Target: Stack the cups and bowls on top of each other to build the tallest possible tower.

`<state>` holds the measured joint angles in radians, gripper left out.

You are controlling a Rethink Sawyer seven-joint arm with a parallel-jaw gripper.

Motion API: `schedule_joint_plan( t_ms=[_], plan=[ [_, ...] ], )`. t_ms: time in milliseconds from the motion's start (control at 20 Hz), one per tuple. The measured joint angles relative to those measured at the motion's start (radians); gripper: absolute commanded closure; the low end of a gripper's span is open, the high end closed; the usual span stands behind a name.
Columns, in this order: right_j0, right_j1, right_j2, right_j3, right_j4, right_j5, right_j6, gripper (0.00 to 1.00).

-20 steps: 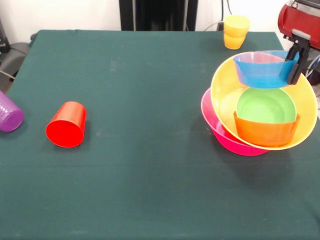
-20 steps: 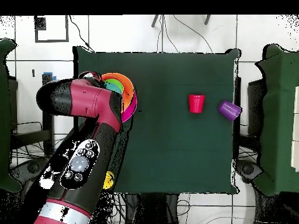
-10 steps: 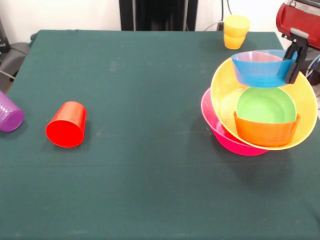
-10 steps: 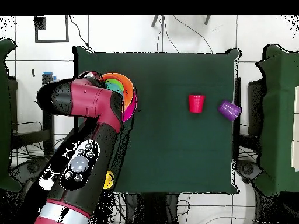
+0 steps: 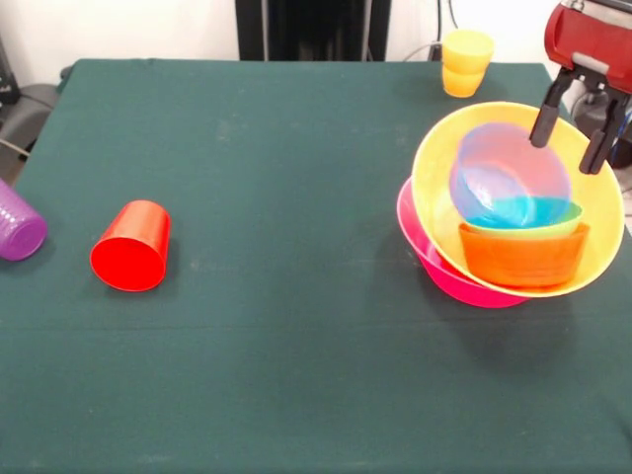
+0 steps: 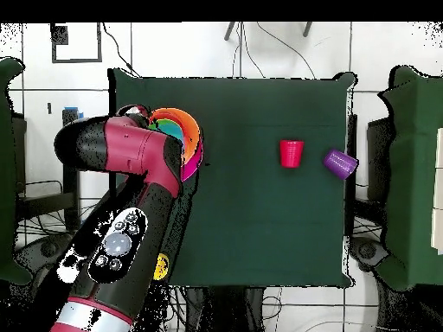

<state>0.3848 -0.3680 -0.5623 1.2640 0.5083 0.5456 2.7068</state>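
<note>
Nearest on the green tabletop (image 5: 296, 375), at the left: a red cup (image 5: 131, 246) on its side, mouth toward the camera, with a purple cup (image 5: 18, 224) also tipped over at the left edge. At the right, the tower (image 5: 513, 212): large pink bowl (image 5: 439, 269) lowest, large yellow-orange bowl (image 5: 439, 168) tilted in it, then small orange bowl (image 5: 523, 255), a green rim (image 5: 568, 219) (one bowl or two, hard to tell), and small blue bowl (image 5: 509, 178) tipped on top. Just above, gripper (image 5: 573, 123), jaws spread, holding nothing. Farthest back, yellow cup (image 5: 466, 49) nested in orange cup (image 5: 459, 81), upright.
</note>
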Motion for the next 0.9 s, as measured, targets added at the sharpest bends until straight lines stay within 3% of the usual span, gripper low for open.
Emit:
schedule_joint_plan(
  t_ms=[900],
  plan=[
    [0.006, -0.006, -0.01, 0.0, 0.02, 0.002, 0.0, 0.0]
  ],
)
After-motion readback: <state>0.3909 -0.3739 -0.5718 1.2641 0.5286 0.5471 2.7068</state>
